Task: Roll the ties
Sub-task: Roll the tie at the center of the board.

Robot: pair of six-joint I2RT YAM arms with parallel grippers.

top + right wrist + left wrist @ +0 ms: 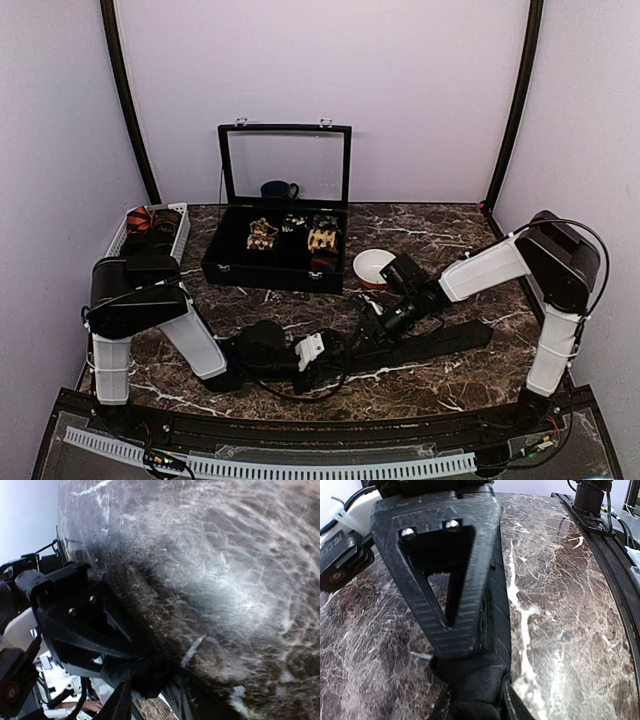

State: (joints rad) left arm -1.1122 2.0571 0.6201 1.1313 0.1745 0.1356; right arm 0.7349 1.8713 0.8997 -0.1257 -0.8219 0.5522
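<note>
Dark marble desk (440,240): plain black fabric necktie (450,340) laid before black glass-lidded case (270,275); judged soft, limp, best pinched at rolled end (475,692). Jaws of right gripper (375,322) narrowed on it; left gripper (320,355) state cannot be told.

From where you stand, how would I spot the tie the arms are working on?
Find the open black hinged case with a glass lid at the back of the dark marble table. In front, toward the right, a long black fabric necktie lies flat. Unlike the patterned ties rolled in the white basket, it is plain and stretched out.
</note>
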